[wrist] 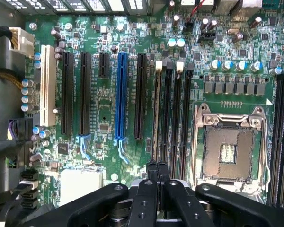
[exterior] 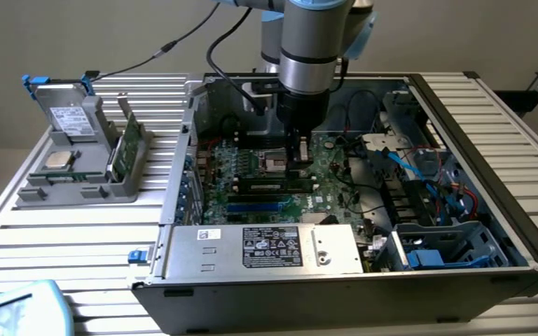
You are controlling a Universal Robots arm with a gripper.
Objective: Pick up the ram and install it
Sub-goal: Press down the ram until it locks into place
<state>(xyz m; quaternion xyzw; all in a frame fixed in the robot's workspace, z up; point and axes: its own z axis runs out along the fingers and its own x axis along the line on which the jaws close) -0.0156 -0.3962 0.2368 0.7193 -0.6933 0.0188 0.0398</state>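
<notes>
You see a green motherboard (wrist: 104,101) crossed by black slots (wrist: 67,92), one blue slot (wrist: 121,94) and one white slot (wrist: 48,85). Black gripper (wrist: 157,172). Green ram (exterior: 131,145) stick in your grey holder (exterior: 96,185). Grey case (exterior: 344,294); silver power supply (exterior: 261,248) with black label. Tabletop (exterior: 73,238) ribbed silver-white.

Lying open on a slatted table (exterior: 82,238): a computer case (exterior: 493,231), motherboard (exterior: 269,175) sitting inside on its floor. Hanging over the board's middle, between socket (exterior: 277,162) and memory slots (exterior: 274,186): the gripper (exterior: 298,162). Sitting at the case's near edge: a power supply (exterior: 264,246). Standing well apart, at the exterior view's left: a parts holder (exterior: 78,189), possibly carrying the ram (exterior: 129,145) upright along its case-side edge.
</notes>
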